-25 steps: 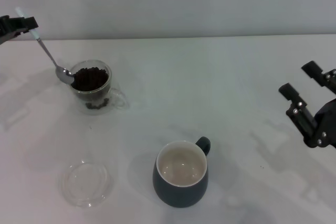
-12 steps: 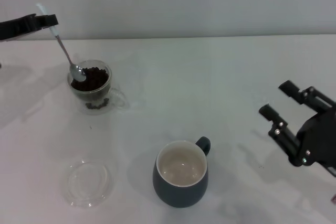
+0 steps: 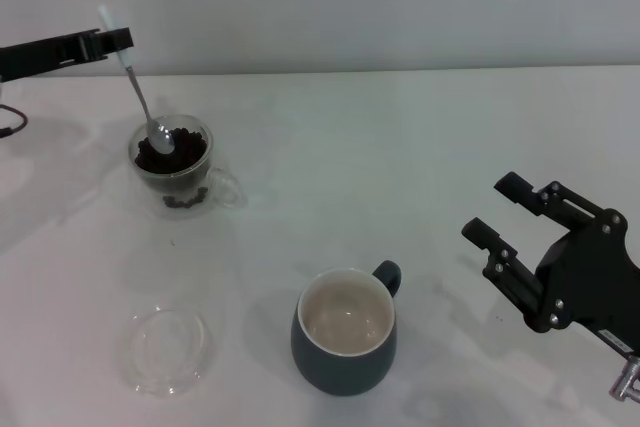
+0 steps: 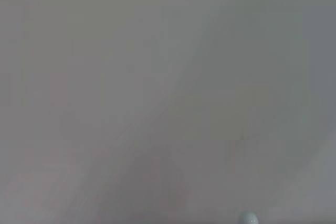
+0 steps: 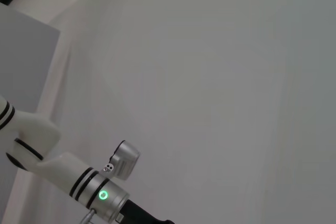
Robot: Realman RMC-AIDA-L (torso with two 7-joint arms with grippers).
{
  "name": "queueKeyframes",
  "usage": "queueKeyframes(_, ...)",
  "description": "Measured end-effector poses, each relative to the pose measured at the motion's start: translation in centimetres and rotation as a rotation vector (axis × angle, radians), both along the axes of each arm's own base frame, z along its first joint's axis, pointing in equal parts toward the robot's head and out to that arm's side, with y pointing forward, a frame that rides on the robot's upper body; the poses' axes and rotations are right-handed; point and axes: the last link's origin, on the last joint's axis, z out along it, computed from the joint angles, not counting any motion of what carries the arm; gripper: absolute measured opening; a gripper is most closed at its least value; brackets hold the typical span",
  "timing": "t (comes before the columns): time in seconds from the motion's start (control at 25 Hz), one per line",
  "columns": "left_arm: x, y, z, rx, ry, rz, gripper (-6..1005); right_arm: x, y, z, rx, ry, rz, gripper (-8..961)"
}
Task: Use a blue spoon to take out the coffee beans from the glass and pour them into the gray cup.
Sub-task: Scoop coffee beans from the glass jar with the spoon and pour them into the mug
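My left gripper [image 3: 112, 43] clamps the blue spoon [image 3: 141, 97] by its handle tip, bowl just above the coffee beans [image 3: 172, 153] in the glass [image 3: 176, 162] at far left. Scooping step; whether beans sit in the bowl is unclear. Next: lower into the beans, lift level, carry right to the gray cup [image 3: 345, 332]. My right gripper [image 3: 508, 225] hovers spread, empty, far right.

blue spoon [image 3: 148, 117] bowl just above coffee beans [image 3: 170, 154]; left arm cut off
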Motion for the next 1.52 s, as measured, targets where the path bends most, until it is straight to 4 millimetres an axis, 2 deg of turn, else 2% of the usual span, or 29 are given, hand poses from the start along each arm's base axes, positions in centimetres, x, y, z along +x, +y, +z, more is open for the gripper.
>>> queueKeyframes(0.28, -0.7, 0.0, -1.0, 0.028, 0.066, 0.012, 120, 0.1, -0.1, -0.1, -0.006, 0.0, -0.01, 483)
queueKeyframes(0.68, -1.6, -0.9, -2.1, 0.02, 0.041, 0.045, 120, 0.3, 0.3, -0.1, -0.008, -0.004, -0.032, 483)
queueKeyframes(0.96, -3.1, -2.1, -2.5, 0.009, -0.039, 0.137, 122, 0.4, 0.7, 0.1, 0.011, -0.005, -0.049, 483)
queueKeyframes(1.52, -6.0, -4.3, -1.8, 0.047, -0.234, 0.267, 121, 0.3, 1.6, -0.2, 0.005, -0.025, -0.059, 482)
